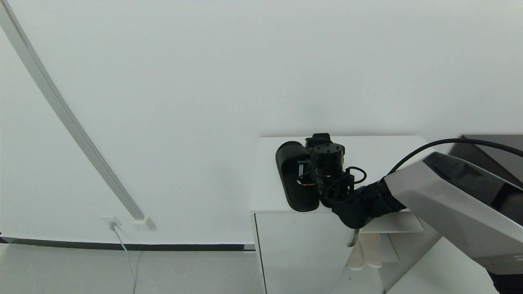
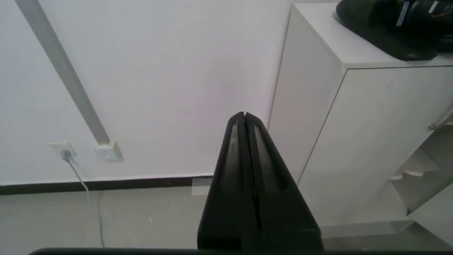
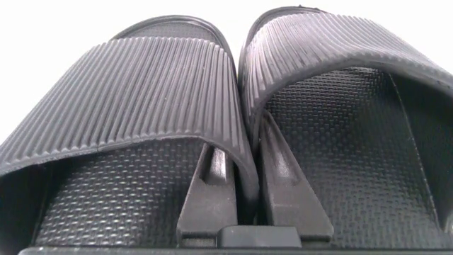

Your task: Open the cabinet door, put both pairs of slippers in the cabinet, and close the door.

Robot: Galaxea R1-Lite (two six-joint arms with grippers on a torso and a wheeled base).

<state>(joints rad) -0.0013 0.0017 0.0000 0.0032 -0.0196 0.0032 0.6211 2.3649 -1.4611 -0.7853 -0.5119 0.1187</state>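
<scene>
We saw the white cabinet [image 1: 286,245], the black slippers [image 1: 293,179] side by side at its top's front left corner, our right tool [image 3: 244,159] clamped on their adjoining inner walls, our left tool [image 2: 244,163] pressed together, off the cabinet's left side.

A plain, sparsely fitted indoor room is showing here, with a white cabinet [image 1: 298,253] standing against a blank white wall [image 1: 204,81], a socket [image 1: 110,222] and slanting cable duct [image 1: 61,106] sitting left of the cabinet, and dark skirting [image 1: 122,246] running above a grey floor [image 1: 81,269].
</scene>
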